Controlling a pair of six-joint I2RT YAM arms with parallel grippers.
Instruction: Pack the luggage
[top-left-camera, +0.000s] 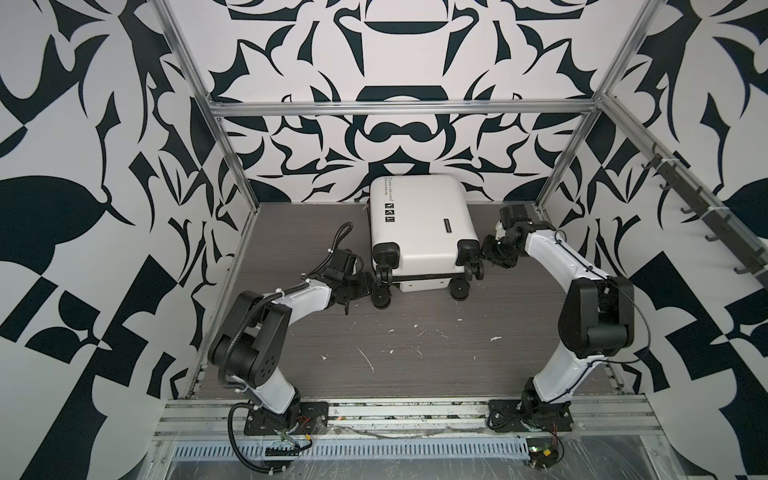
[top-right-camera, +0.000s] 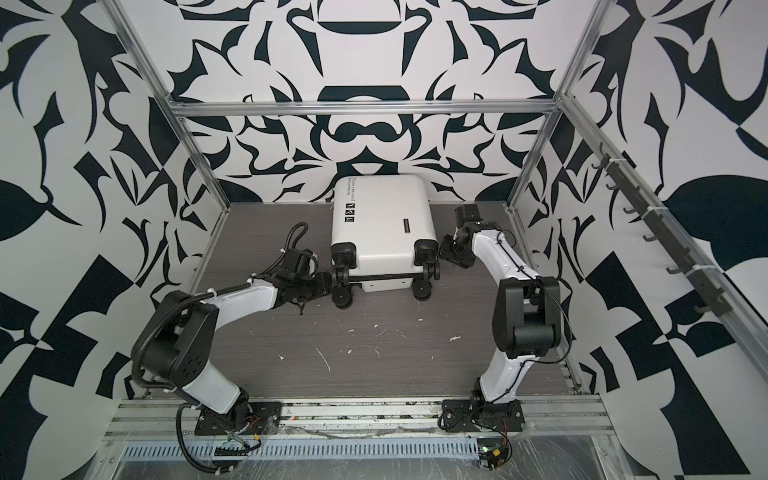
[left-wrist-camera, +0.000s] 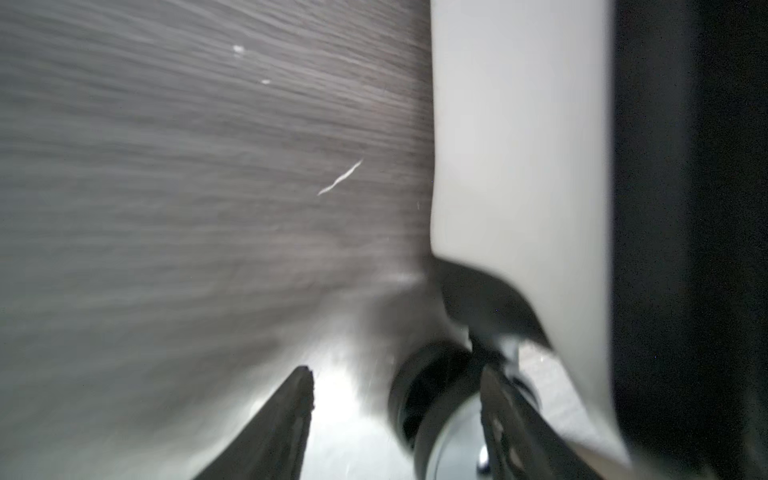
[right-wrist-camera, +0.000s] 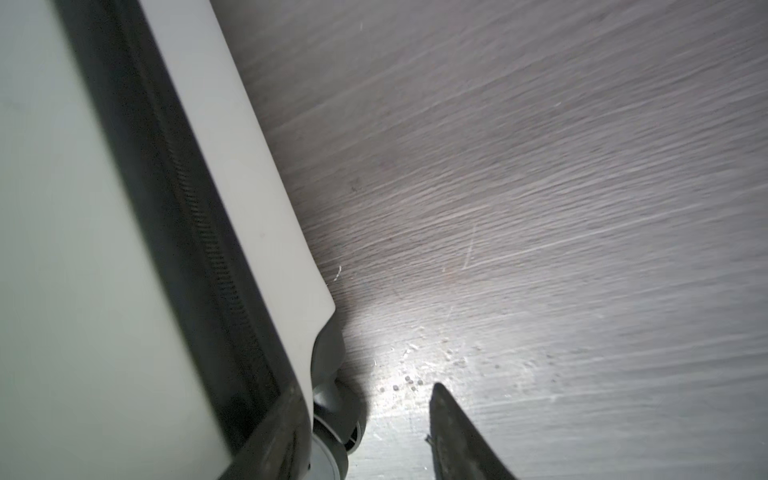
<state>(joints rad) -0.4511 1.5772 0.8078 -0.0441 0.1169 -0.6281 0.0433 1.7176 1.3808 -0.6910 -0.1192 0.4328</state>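
White hard-shell suitcase (top-left-camera: 419, 224), frame centre: rigid, slick, probably light; grab at black spinner wheels (top-left-camera: 381, 300), which left gripper (top-left-camera: 362, 287) and right gripper (top-left-camera: 485, 250) straddle, jaws apart.

Smooth plastic luggage (top-left-camera: 419, 220), matt wood-grain table (top-left-camera: 415, 345)

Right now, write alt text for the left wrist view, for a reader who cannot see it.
Blurred close-up of the white luggage lying on a grey wood-grain table marked with small white scuffs. In the foreground, the open jaws of the left gripper straddle one of its black wheels.
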